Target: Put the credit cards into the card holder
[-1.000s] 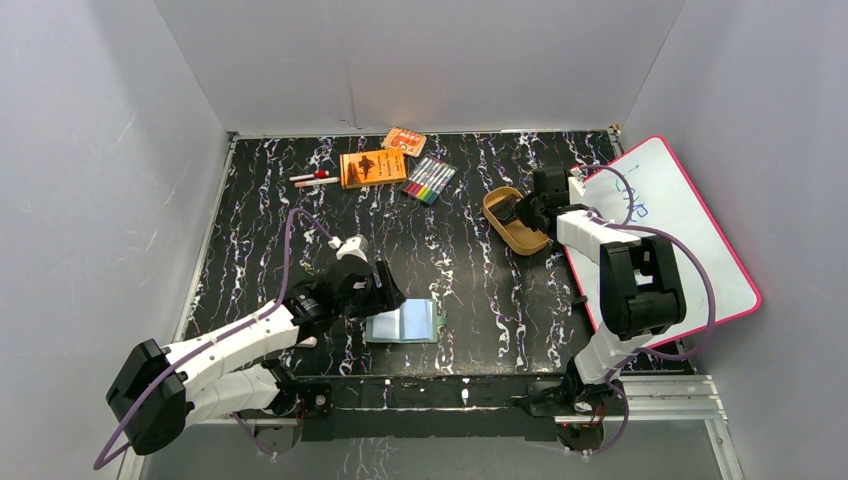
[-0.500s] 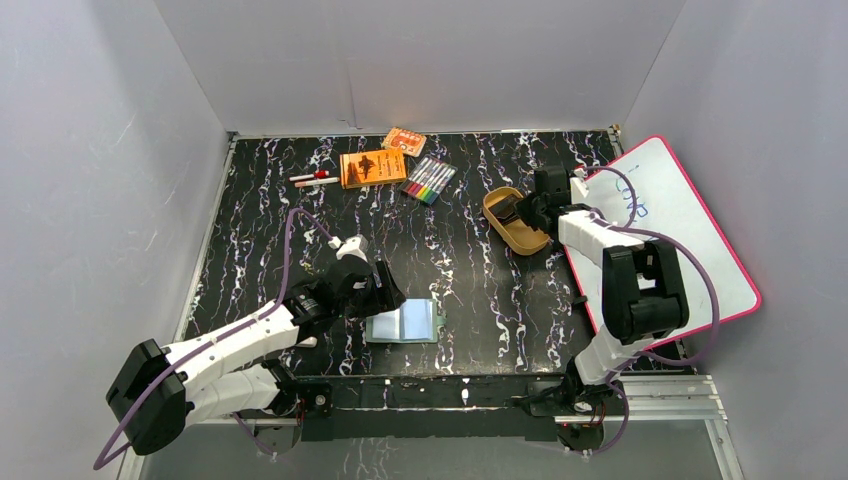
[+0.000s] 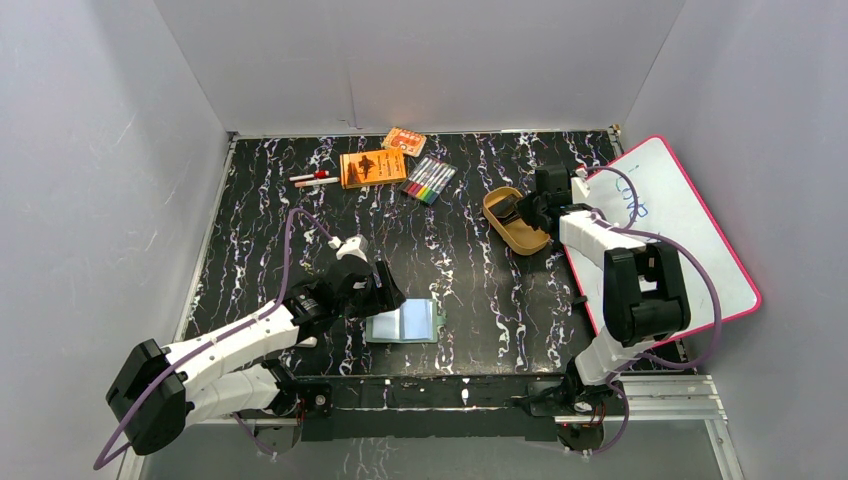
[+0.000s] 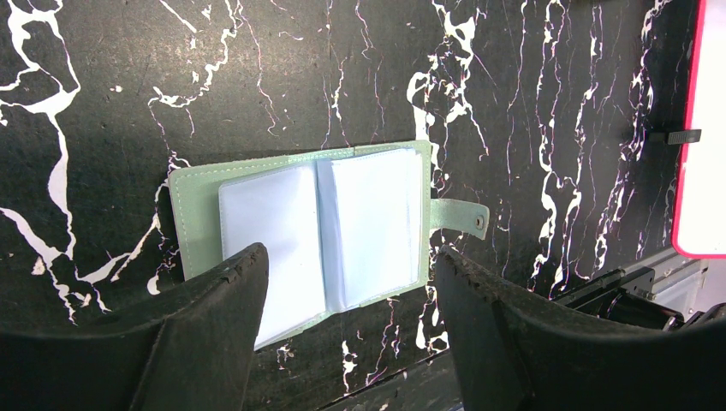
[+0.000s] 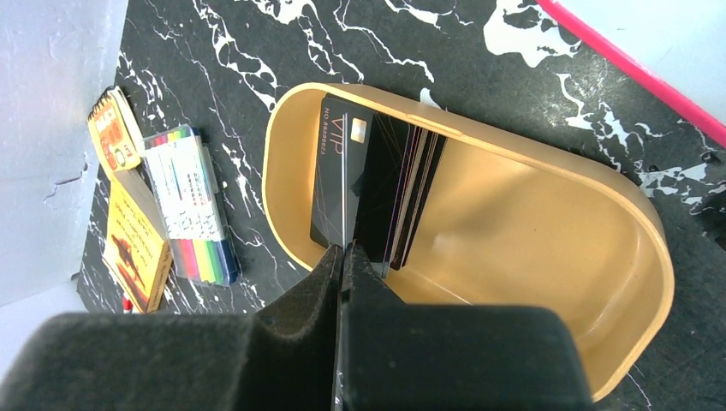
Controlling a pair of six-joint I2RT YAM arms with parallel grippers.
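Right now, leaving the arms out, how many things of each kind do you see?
Orange boxes: 2
Marker pack: 1
Loose pens: 2
Tan tray: 1
Credit cards, stacked in the tray: at least 3
Green card holder: 1
Whiteboard: 1
Total: at least 11

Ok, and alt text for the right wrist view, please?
The right gripper is pinched shut on a thin card seen edge-on, above a dark credit card marked VIP, one of a fanned stack lying in a tan oval tray. To the left lie a marker pack and orange boxes; a pink-edged whiteboard fills the top right corner.
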